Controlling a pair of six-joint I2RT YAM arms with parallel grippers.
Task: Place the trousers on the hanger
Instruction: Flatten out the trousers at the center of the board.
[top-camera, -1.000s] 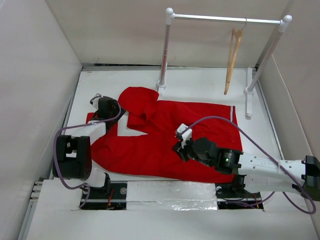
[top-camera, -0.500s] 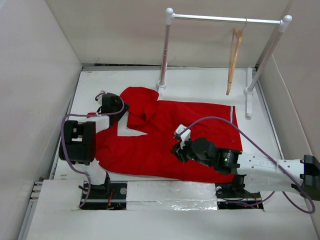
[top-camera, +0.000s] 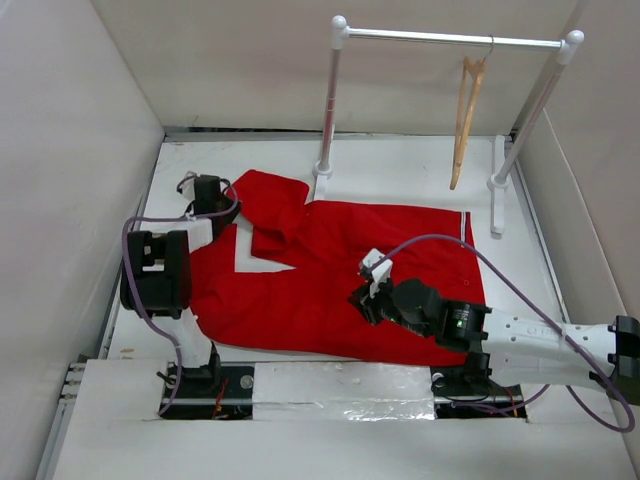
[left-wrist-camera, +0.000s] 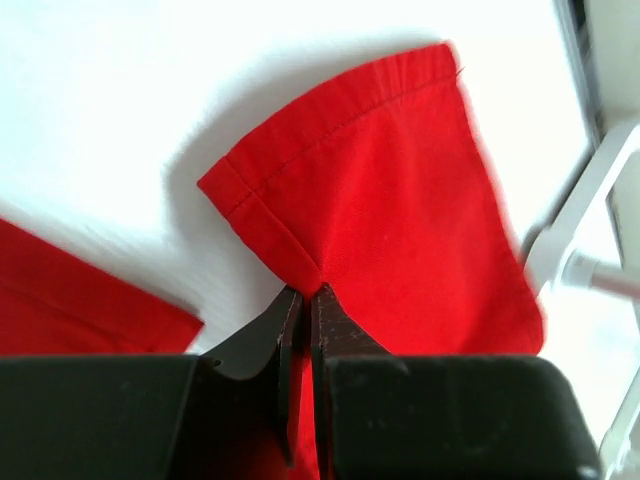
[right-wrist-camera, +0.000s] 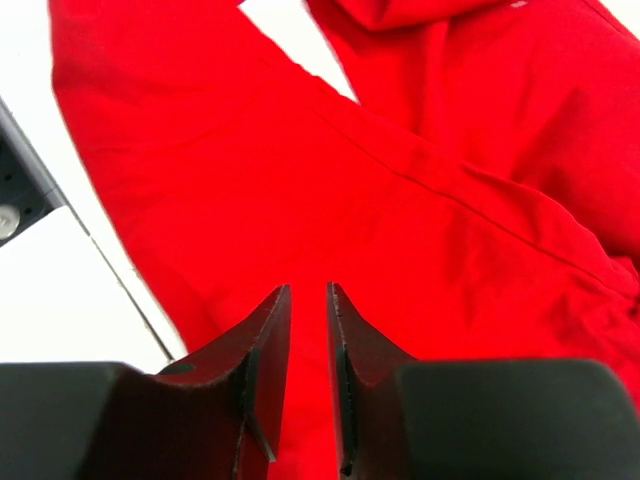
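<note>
The red trousers (top-camera: 300, 300) lie spread flat across the middle of the white table, with one leg folded back at the upper left. My left gripper (top-camera: 215, 198) is at that left end, shut on the edge of a red leg end (left-wrist-camera: 400, 220); the cloth pinches up between its jaws (left-wrist-camera: 305, 292). My right gripper (top-camera: 360, 298) hovers low over the trousers' middle (right-wrist-camera: 450, 150), its jaws (right-wrist-camera: 308, 290) a narrow gap apart with nothing gripped. The light-brown wooden hanger (top-camera: 465, 120) hangs by its hook from the rail at the back right, far from both grippers.
The white clothes rail (top-camera: 450, 38) stands at the back on two posts; its left foot (top-camera: 322, 170) sits right by the folded leg and also shows as the white foot (left-wrist-camera: 585, 260). White walls enclose the table on three sides.
My left gripper shifted slightly toward the back left and closed on the leg's edge; it was open before. My right gripper stayed almost still over the cloth.
</note>
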